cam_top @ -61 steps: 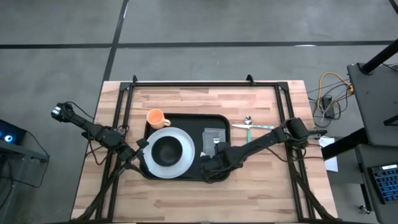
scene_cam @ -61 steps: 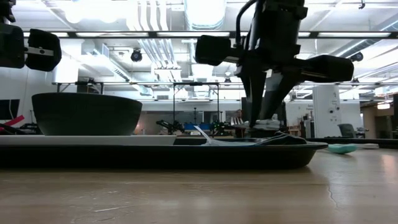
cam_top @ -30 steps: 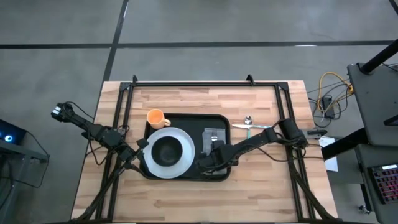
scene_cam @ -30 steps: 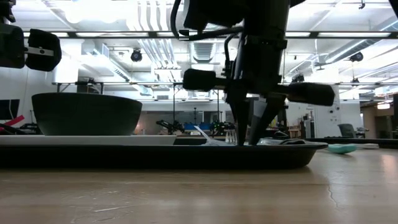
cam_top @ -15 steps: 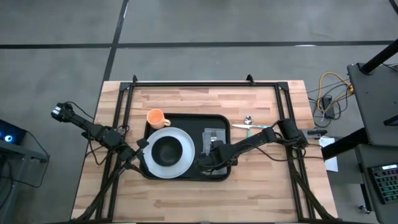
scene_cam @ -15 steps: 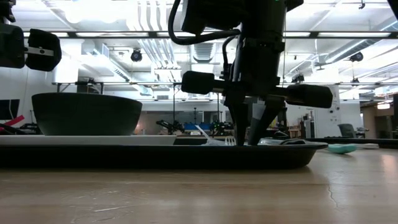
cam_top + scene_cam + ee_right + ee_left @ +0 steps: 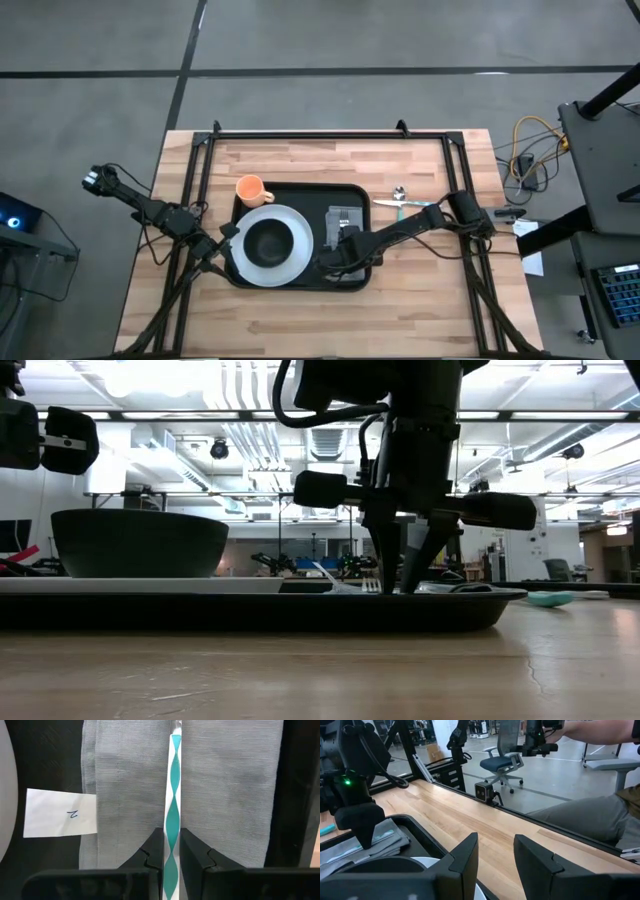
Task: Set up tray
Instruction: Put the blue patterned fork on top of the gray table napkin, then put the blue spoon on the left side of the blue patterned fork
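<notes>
Two dark robot arms work over a wooden bench, seen from above, from table height and from each wrist. At the middle of the bench lies the tray, black and rectangular with rounded corners and a raised rim; it is the widest thing there. On the tray's left half sits a white plate with a dark bowl on it. On the tray's right half lies a grey folded napkin, with a small white paper tag beside one of its edges.

From the bench's right edge, the right arm reaches in over the tray, and the right gripper points down at the napkin. Its fingers are pinched narrow on the white and teal handle of a fork that lies lengthwise along the napkin. From table height the fork's tines show just beside the fingertips, down at the tray floor.

Near the tray's left end waits the left gripper, above the plate's rim, its fingers apart and holding nothing.

An orange cup stands on the tray, at its far left corner. A spoon with a teal handle lies on the bench just off the tray's right end.
</notes>
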You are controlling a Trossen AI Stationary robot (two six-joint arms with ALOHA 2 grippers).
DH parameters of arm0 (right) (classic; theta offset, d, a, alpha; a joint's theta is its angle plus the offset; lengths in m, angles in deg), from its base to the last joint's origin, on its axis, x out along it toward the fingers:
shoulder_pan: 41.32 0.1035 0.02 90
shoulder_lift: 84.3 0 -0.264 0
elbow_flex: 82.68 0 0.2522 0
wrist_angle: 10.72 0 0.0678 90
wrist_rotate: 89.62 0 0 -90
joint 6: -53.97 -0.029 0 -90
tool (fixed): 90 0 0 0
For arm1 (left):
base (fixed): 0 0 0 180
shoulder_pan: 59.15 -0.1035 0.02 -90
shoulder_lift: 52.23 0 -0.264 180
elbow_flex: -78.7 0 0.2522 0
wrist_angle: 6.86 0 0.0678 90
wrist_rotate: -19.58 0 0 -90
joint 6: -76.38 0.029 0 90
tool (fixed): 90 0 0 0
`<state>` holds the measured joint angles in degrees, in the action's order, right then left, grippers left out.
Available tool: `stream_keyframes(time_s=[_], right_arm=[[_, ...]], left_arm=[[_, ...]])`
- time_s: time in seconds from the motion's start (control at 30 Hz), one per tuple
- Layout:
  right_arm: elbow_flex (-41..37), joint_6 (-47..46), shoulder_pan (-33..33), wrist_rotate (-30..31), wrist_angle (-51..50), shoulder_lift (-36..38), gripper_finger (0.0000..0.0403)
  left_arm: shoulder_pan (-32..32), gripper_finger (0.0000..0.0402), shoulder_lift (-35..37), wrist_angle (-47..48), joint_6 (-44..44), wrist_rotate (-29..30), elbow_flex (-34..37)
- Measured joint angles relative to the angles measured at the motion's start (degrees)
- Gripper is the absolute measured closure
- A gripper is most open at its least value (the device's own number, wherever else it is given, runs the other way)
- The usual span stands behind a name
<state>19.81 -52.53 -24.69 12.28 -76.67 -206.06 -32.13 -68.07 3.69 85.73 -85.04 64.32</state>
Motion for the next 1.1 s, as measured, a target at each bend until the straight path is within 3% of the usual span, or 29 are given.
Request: stream_keyframes(time_s=[0.63, 1.1], right_arm=[[0.0, 0.0, 0.0, 0.0, 0.1, 0.0, 0.0371], [0.0, 0.0, 0.0, -0.4, -0.1, 0.0, 0.0286]], left_arm=[[0.0, 0.0295, -0.3, 0.0, 0.0, 0.0, 0.0], [0.0, 0.0295, -0.3, 0.0, 0.0, 0.0, 0.0]])
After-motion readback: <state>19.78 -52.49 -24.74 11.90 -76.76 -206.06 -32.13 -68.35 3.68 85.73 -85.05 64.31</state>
